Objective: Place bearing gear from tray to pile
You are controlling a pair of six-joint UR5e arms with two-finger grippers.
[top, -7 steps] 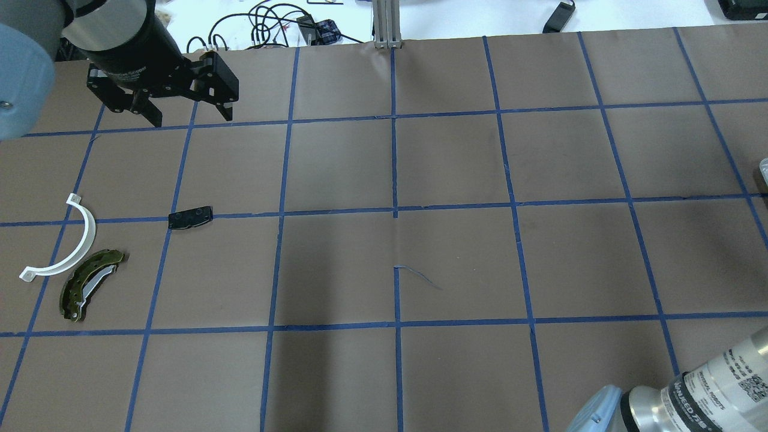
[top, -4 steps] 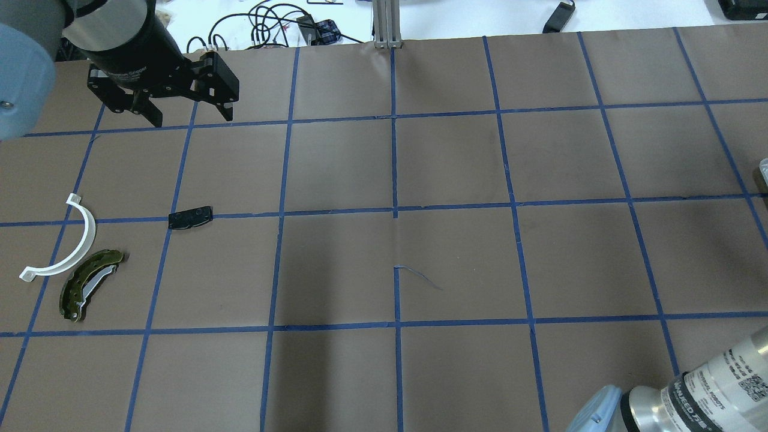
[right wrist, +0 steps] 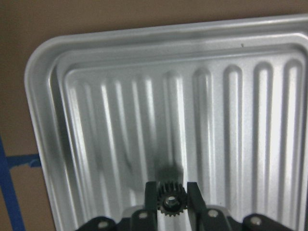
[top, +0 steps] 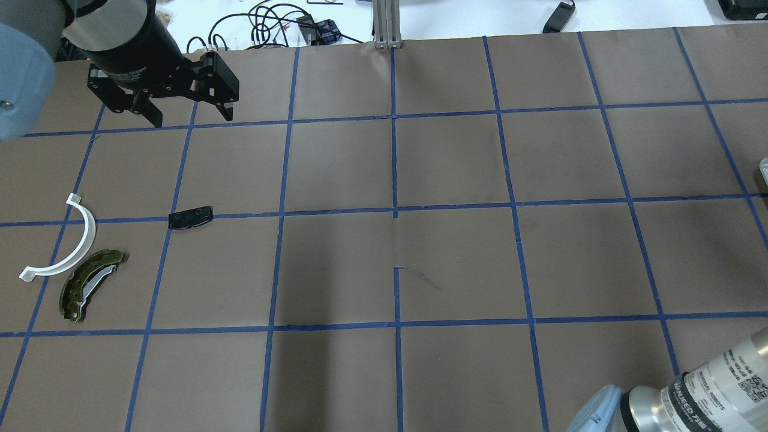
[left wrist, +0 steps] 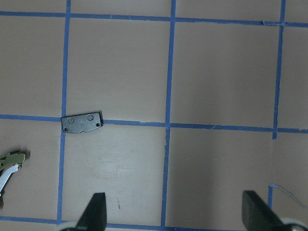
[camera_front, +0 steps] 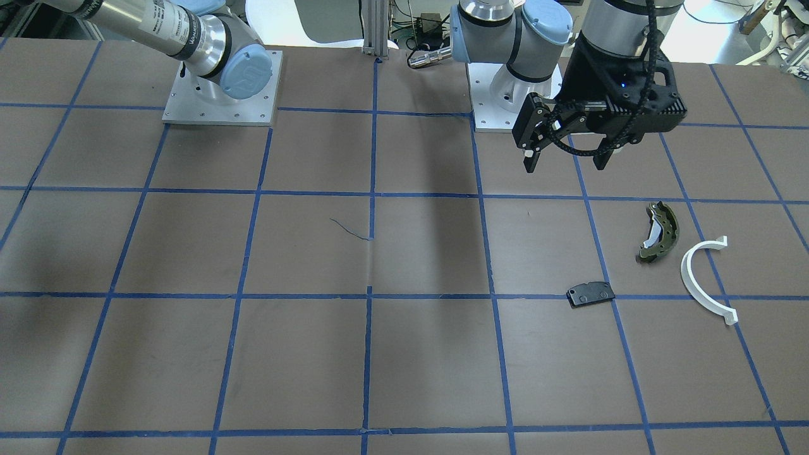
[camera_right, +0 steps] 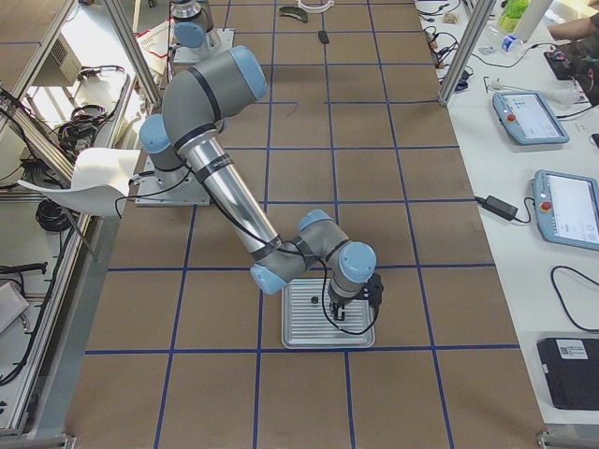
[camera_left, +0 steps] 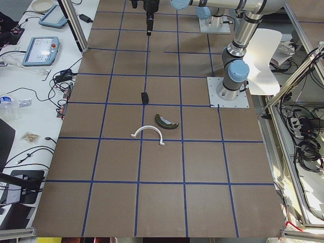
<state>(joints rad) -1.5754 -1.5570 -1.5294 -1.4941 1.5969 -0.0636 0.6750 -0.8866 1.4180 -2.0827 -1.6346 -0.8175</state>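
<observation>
Black teeth show between the fingers of the right hand, pinched on the gear over the ribbed tray. The grasp looks made, so next comes a lift clear of the rim and a long carry across the bench to the pile, well apart, near which the left hand hangs wide open and empty.

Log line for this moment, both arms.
right gripper: shut on bearing gear, at tray | left gripper: open, above table | pile: gear not yet there
</observation>
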